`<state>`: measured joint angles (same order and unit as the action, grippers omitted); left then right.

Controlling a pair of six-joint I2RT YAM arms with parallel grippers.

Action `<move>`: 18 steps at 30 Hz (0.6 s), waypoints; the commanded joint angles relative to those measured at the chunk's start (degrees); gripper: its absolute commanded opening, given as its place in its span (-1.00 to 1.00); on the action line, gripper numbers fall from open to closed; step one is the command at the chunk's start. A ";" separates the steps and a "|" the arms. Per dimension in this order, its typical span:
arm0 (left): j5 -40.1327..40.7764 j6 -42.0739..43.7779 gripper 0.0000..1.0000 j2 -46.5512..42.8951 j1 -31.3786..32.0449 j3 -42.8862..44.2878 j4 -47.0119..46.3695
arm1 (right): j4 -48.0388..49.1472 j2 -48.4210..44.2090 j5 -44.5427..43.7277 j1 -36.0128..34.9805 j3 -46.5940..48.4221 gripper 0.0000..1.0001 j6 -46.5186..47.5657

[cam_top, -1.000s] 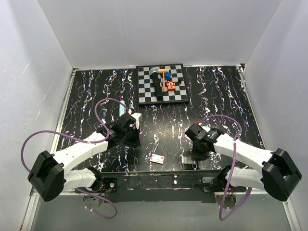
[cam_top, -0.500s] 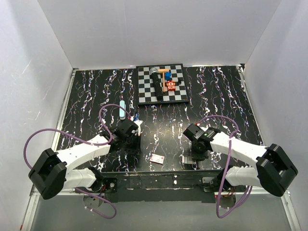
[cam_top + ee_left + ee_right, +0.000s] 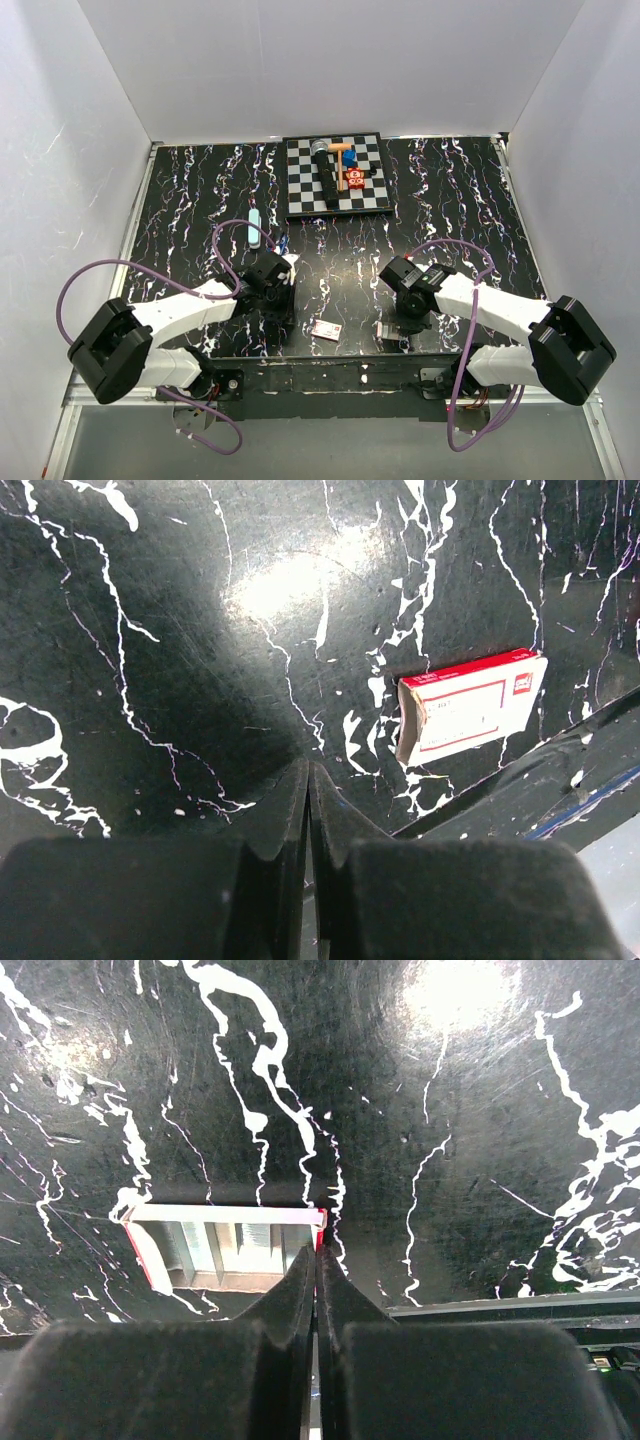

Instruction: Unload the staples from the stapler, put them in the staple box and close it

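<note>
Black, white-veined worktop [image 3: 450,200] carries a checkered board [image 3: 337,175] at far middle. Both pincers sit by the near edge, closed tight on nothing: the left pincer [image 3: 307,780] near a white-and-red box [image 3: 470,718], the right pincer [image 3: 316,1250] at an open tray's [image 3: 225,1248] corner. The stapler [image 3: 256,228] lies left, just beyond the left arm.
</note>
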<state>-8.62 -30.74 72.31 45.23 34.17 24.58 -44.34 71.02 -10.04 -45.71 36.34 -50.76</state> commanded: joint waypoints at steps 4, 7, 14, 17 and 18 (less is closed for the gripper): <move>-1.31 -0.46 -1.00 0.81 0.47 -0.51 -3.13 | 1.44 -0.18 2.22 -0.08 1.90 -0.97 0.93; -1.31 -0.64 -1.00 1.16 0.47 -0.34 -3.48 | 2.06 -0.27 3.27 -0.51 1.89 -0.97 1.37; -2.01 -0.90 -1.00 1.87 0.82 -0.16 -3.75 | 3.82 1.04 6.35 -2.36 2.51 -0.97 2.60; -2.27 -0.90 -1.00 2.30 1.35 -0.33 -3.66 | 4.87 3.06 7.32 -4.20 3.04 -0.97 3.04; -2.36 -0.99 -1.00 2.48 1.61 -0.34 -3.75 | 4.96 3.68 7.41 -4.73 3.47 -0.97 3.21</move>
<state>-9.96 -31.18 74.50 45.91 34.11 21.80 -41.25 72.66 -4.73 -48.34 37.01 -48.82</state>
